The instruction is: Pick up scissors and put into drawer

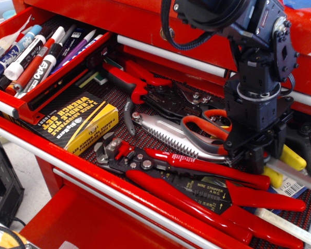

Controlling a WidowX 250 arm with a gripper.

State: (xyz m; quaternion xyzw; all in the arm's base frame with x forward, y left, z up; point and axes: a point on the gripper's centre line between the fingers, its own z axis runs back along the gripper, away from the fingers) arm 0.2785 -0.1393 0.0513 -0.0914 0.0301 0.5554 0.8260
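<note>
The scissors (201, 132), with red-orange and grey loop handles, lie tilted over the tools in the open red drawer (67, 165). Their steel blades run right and pass under my arm, and a stretch of blade shows at the right (295, 175). My black gripper (244, 155) points down into the drawer and is closed on the scissors at the pivot, just right of the handles. The pivot dot is hidden by the fingers.
A red-handled wire stripper (197, 171) lies in front of the scissors and a folding saw (160, 134) lies under them. Yellow-handled pliers (289, 158) are at the right. Red crimpers (145, 85), a yellow wrench box (78, 119) and a marker tray (36, 54) lie to the left.
</note>
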